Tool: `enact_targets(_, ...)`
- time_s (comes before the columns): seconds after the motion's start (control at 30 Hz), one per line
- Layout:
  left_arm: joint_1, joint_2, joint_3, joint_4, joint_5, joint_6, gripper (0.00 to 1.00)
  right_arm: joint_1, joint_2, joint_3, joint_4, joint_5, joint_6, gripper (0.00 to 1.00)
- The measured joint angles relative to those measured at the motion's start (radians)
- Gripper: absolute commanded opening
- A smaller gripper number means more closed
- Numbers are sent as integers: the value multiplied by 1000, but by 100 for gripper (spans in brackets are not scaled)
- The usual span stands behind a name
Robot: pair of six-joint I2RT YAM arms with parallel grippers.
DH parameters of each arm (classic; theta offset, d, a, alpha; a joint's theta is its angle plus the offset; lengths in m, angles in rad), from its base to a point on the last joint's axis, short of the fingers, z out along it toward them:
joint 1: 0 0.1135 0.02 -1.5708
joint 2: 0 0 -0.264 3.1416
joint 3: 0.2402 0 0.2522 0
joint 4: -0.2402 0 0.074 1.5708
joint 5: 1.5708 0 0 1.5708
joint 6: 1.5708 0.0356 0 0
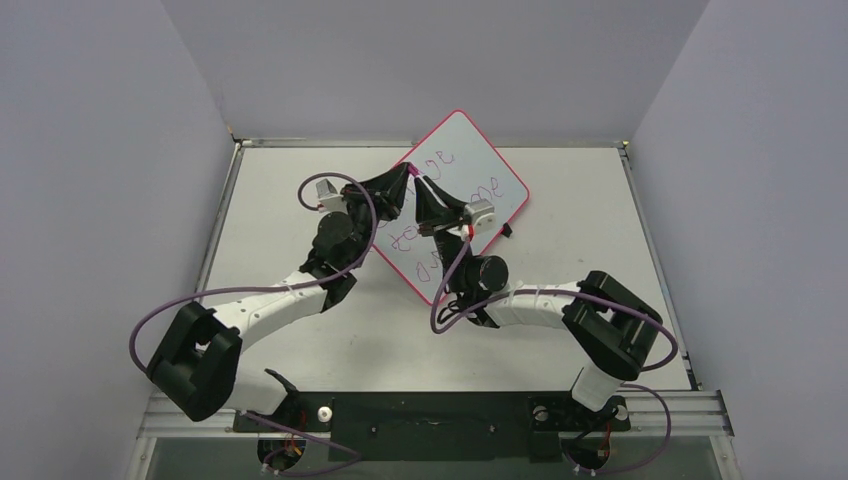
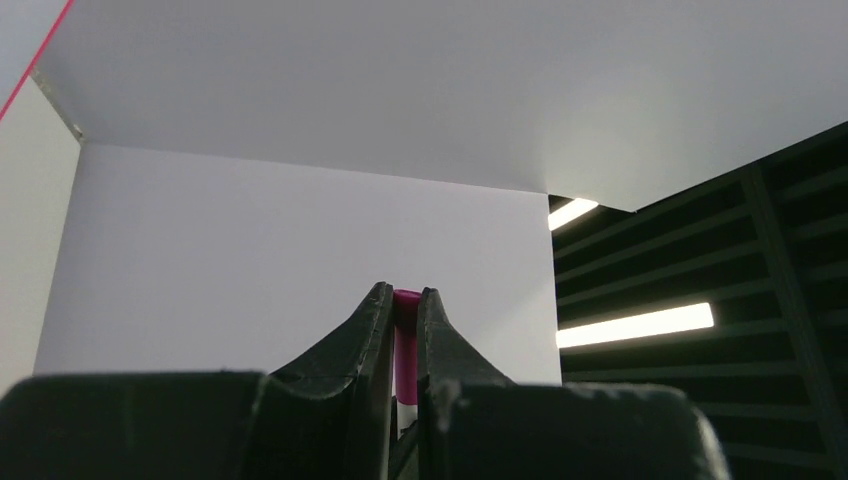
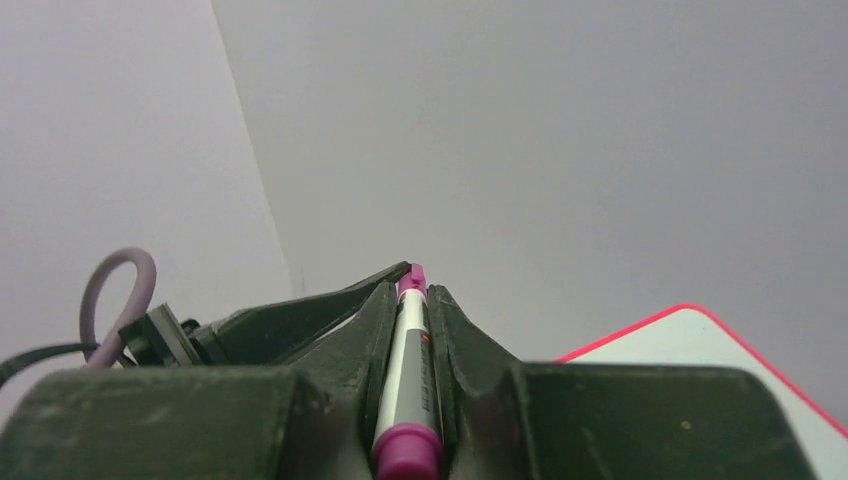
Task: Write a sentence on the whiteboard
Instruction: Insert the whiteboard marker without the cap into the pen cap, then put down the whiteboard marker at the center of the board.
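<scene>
The whiteboard lies turned like a diamond at the table's middle back, and its pink-red corner shows in the right wrist view. The sentence runs across it in purple lines, partly hidden under both grippers. My right gripper is shut on the white-and-grey barrel of a marker. My left gripper is shut on that marker's magenta cap end. The two grippers meet tip to tip above the board's left part.
Grey walls close in the table on three sides. A black clip foot juts from the board's lower right edge. Both arms' purple cables loop above the table near the board.
</scene>
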Motion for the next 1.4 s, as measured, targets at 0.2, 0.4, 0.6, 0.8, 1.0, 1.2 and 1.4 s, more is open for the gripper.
enact_targets(0.2,-14,48,19,85,-28,45,0,-23,0,10,0,55,202,0)
enact_targets(0.4,-31,86,88,87,-37,119,0,-95,-16,11,0,42,480,0)
enact_targets(0.6,-84,93,142,78,43,226,0,-192,-43,17,-2,9,805,0)
enact_targets(0.8,-145,112,220,57,145,320,0,-241,-103,24,-58,17,928,0)
enact_targets(1.0,-145,112,238,61,166,364,0,-244,-146,30,-134,12,961,0)
enact_targets(1.2,-145,96,237,25,172,415,39,-251,-152,27,-159,7,969,0)
enact_targets(1.4,-157,59,219,-52,245,466,50,-267,-216,7,-304,0,905,0)
